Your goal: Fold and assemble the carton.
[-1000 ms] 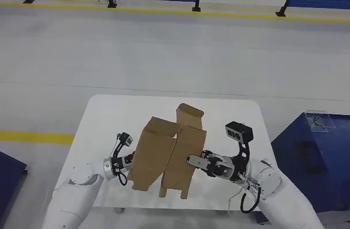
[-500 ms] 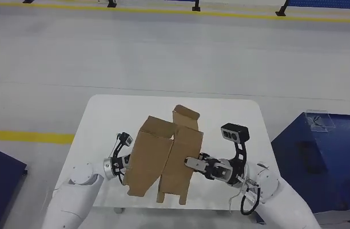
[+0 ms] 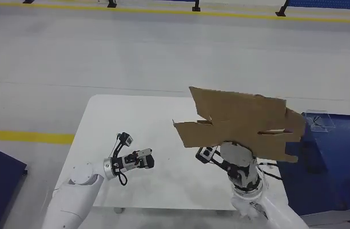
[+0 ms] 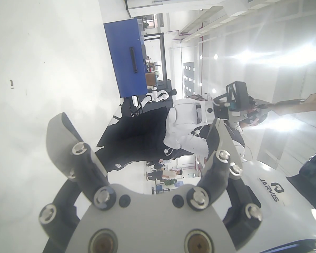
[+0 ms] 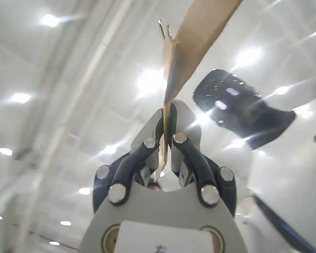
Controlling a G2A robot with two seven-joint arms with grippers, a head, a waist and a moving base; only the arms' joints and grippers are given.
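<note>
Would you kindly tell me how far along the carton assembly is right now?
Done: nothing visible; the carton looks flat, no flaps folded. In hand: the right gripper is shut on its edge, holding it in the air above the table; the left gripper is open and empty, low over the table. Left: opening it into a box and folding the flaps.

I see the white table (image 3: 158, 120) standing on the grey floor. At 3 o'clock of it is a blue cabinet (image 3: 329, 166) with a clear tray (image 3: 321, 121) on top. At 9 o'clock run a yellow floor line (image 3: 32, 137) and another blue unit (image 3: 3, 172).
</note>
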